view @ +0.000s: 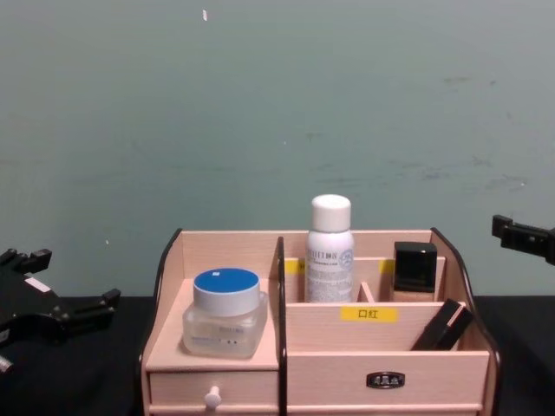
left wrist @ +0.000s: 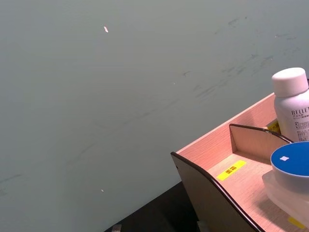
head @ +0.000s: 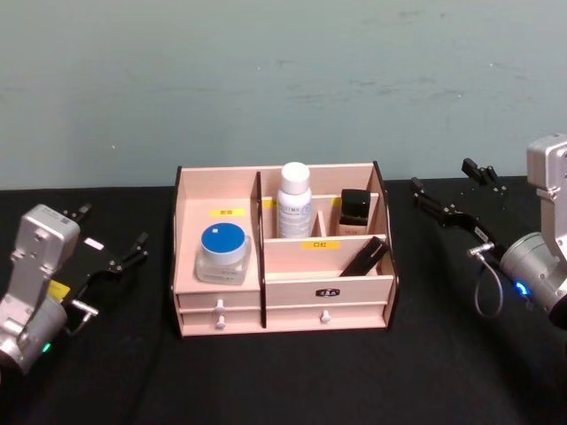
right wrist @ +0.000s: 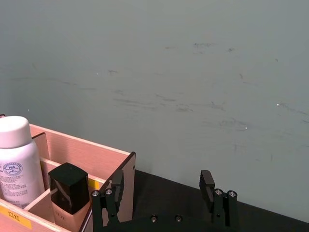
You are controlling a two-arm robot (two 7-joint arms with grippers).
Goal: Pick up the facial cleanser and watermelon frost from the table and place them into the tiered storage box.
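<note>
The tiered storage box (head: pixel 328 288) stands mid-table on the black cloth. Its left tray holds a clear jar with a blue lid (head: pixel 222 252). A white bottle with a white cap (head: pixel 294 202) stands in a back compartment, beside a black-capped bottle (head: pixel 354 212). A black flat case (head: pixel 365 258) leans in the front compartment. I cannot tell which of these is the facial cleanser or the watermelon frost. My left gripper (head: pixel 111 235) hovers open left of the box, holding nothing. My right gripper (head: pixel 452 188) hovers open to the box's right, also holding nothing.
A grey-green wall (head: pixel 283 80) rises close behind the table. Black tabletop (head: pixel 283 381) runs in front of the box and on both sides. The box has white-knobbed drawers (head: pixel 219 305), all closed.
</note>
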